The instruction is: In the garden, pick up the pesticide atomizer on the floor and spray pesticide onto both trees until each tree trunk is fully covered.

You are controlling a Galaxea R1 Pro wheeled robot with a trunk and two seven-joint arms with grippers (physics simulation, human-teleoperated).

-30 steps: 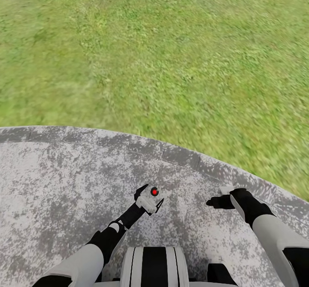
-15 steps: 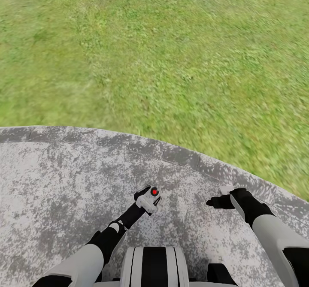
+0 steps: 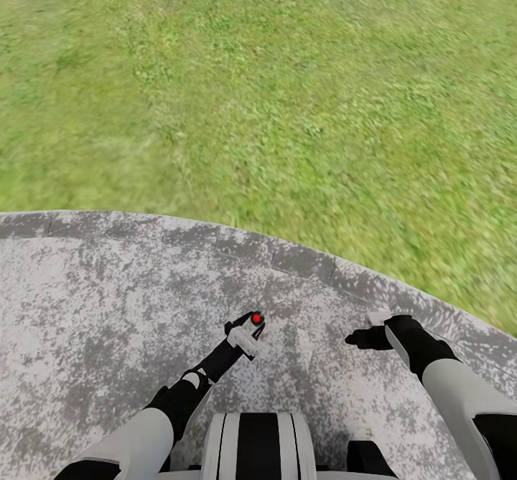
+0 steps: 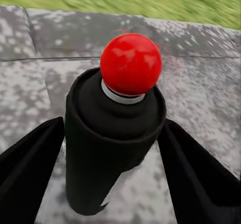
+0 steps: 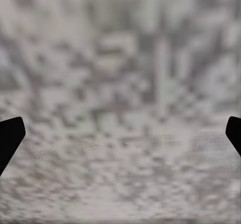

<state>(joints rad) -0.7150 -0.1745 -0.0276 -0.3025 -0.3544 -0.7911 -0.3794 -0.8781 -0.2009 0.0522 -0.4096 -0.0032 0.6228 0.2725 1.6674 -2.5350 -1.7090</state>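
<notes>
- The pesticide atomizer (image 3: 248, 333) (image 4: 118, 133), a small black sprayer with a red knob on top, sits upright between the left gripper's (image 3: 246, 327) fingers, above mottled grey paving.

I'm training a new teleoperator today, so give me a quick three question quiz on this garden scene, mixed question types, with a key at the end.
1. True or false: the pesticide atomizer sits between the fingers of the left pincer.
2. Multiple choice: what surface lies directly under both pincers? A) green lawn B) mottled grey stone paving C) wooden decking
3. Fill in the blank: the ball on top of the atomizer is coloured ____.

Key:
1. True. In the left wrist view a dark finger stands on each side of the atomizer's body.
2. B. The stone paving lies under both arms; the lawn starts beyond its curved edge. The right pincer hangs open over the stone.
3. Red.
</notes>
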